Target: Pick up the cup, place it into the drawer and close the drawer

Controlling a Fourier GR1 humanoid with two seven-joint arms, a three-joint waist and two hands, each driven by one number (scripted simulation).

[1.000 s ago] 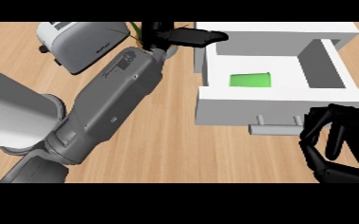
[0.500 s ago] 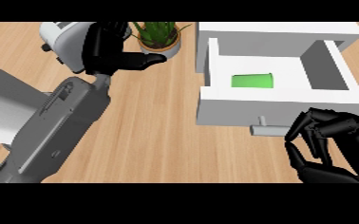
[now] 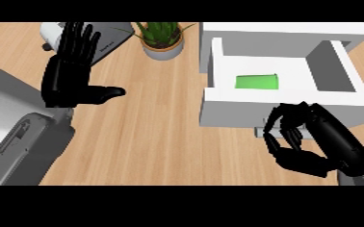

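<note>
**Open drawer holds green cup**

The white drawer (image 3: 277, 98) at 2 o'clock stands open, the green cup (image 3: 256, 81) inside. Right hand (image 3: 305, 142), fingers clenched on nothing, sits at its front. Left hand (image 3: 71, 72) at 9 o'clock, fingers released. Potted plant (image 3: 162, 38) and toaster (image 3: 107, 34) top the wooden worktop (image 3: 156, 134). No writing reads.

Potted plant (image 3: 162, 39) stands upright on the wooden worktop (image 3: 163, 125), green leaves in a grey pot. Grey-and-white appliance (image 3: 107, 34) sits just left of the plant, partly hidden. Both lie toward the worktop's far edge.
</note>
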